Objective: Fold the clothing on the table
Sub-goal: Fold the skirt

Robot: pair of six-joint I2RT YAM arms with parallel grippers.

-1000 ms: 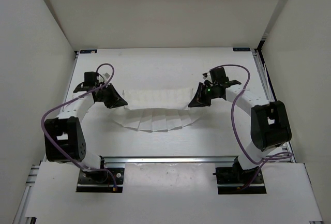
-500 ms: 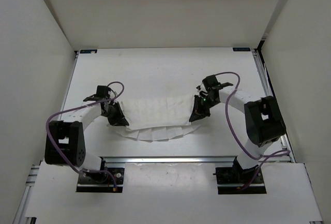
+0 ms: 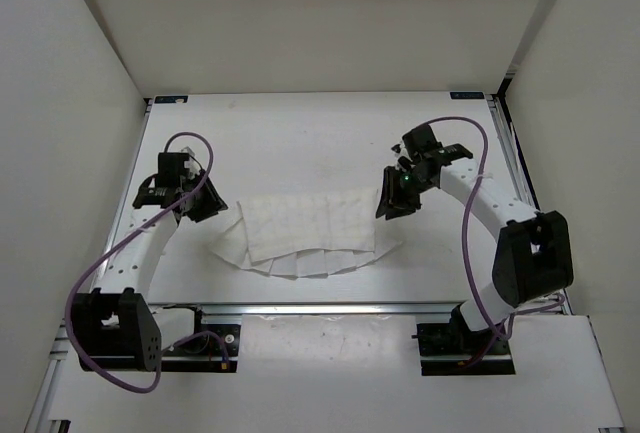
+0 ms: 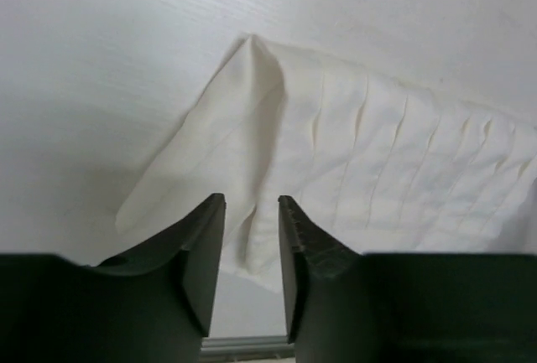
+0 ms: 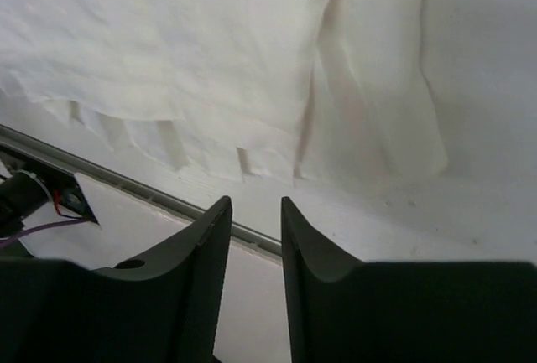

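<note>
The clothing lies flat on the white bench, toward its near-middle part and just short of the aluminium rail that runs along the near edge. It is doubled over: a roughly rectangular upper layer sits on a lower one, and the lower layer's pleated hem shows past it on the near side as a shallow arc of small overlapping tabs. At the cloth's left end a loose triangular flap spreads out onto the bench. Lengthwise creases run across the top layer. The left gripper hangs just beside the left end of the garment, above the bench, and its wrist view shows the two dark fingers parted by a narrow gap with nothing between them; the peaked corner of the cloth lies beyond them, apart from the tips. The right gripper sits near the right end of the garment, its jaws likewise standing a little apart and empty, with the pleated edge and the rail visible past them in its wrist view. Purple cables loop along both arms.
</note>
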